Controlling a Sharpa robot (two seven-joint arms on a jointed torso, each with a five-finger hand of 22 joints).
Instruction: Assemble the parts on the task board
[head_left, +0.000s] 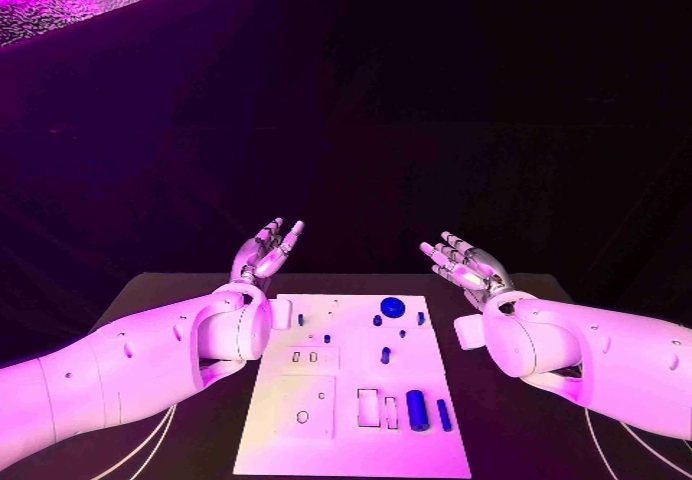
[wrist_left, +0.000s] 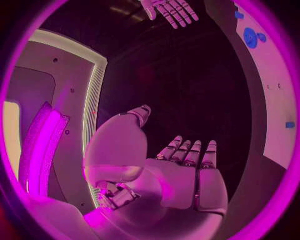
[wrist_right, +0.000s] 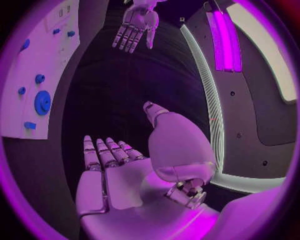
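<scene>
The white board (head_left: 361, 385) lies flat in the middle of the bench (head_left: 173, 290), between the two arms; small blue parts lie on it, among them a round knob (head_left: 392, 305) near its far edge and a long peg (head_left: 415, 408) nearer the robot. The left robot hand (head_left: 265, 252) and right robot hand (head_left: 466, 262) hover raised beyond the board's far corners, fingers spread, holding nothing; assembly seems not yet begun; the next move calls for one hand to descend and pinch a loose part.

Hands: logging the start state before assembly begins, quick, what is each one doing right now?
Left hand: open, fingers apart, holding nothing, raised beyond the task board.
Right hand: open, fingers apart, holding nothing.
</scene>
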